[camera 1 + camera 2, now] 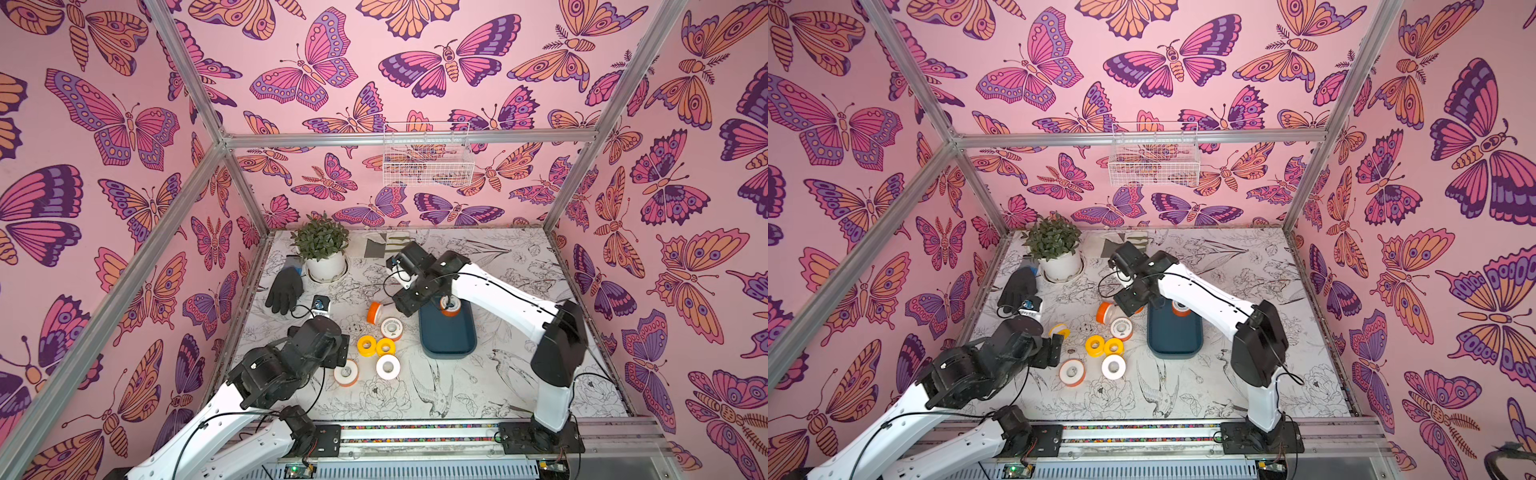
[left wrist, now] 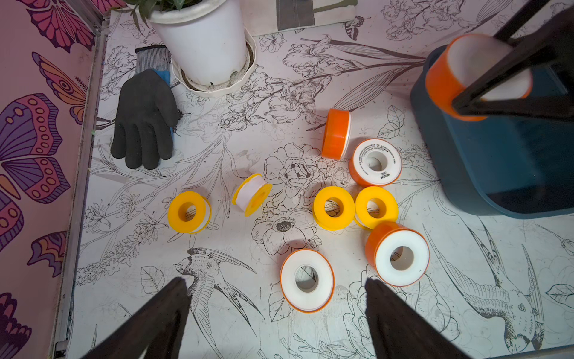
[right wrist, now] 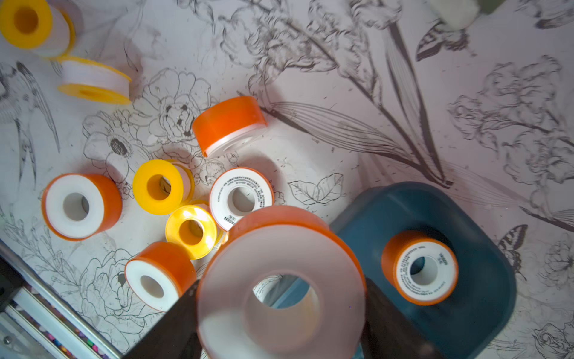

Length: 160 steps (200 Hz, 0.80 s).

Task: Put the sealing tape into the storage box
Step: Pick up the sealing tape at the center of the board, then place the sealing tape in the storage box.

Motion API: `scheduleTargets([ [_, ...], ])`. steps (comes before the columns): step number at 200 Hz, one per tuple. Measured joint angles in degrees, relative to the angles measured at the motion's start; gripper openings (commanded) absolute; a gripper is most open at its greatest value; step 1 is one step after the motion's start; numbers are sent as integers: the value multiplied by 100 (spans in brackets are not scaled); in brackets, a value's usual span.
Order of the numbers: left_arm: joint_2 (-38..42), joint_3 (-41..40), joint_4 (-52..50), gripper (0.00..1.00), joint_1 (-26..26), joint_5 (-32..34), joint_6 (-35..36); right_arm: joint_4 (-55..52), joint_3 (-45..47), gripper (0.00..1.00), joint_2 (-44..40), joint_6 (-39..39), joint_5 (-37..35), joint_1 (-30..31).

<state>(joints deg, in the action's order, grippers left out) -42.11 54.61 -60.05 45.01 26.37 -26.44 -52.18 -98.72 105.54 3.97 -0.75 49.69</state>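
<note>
Your right gripper (image 3: 279,287) clamps an orange roll of sealing tape (image 3: 279,245) between its fingers, apparently for release into the storage box (image 3: 484,317) below them, while your left gripper (image 2: 276,281) hangs wide open and empty, loose rolls (image 2: 400,258) just beyond its fingertips.

A robot-lab test booth: aluminium frame (image 1: 407,139), butterfly-print walls (image 1: 291,62), flower-print tabletop (image 1: 478,386), arm-mounting rail (image 1: 415,434)

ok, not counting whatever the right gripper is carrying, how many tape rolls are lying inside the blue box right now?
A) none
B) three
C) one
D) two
C: a single labelled orange roll lies on the floor of the storage box; the plain orange roll is clamped in the right gripper, not set down.
</note>
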Motion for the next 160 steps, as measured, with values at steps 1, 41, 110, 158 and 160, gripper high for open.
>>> scheduleTargets([
  [1, 0, -2, 0, 92, 0, 0, 0, 7, 22, 69, -26, 11, -7, -11],
  [41, 0, -2, 2, 92, 0, -2, 0, 520, 1292, 69, -1147, 234, -87, -667],
  [110, -35, -2, 2, 92, 0, -4, 0, 1189, 2813, 68, -1613, 597, -140, -855],
  [158, -48, -2, 2, 92, 0, -26, 0, 1624, 2970, 67, -876, 737, -114, -850],
  [160, -50, -2, 2, 92, 0, -28, 0, 1633, 2970, 67, -857, 739, -111, -850],
])
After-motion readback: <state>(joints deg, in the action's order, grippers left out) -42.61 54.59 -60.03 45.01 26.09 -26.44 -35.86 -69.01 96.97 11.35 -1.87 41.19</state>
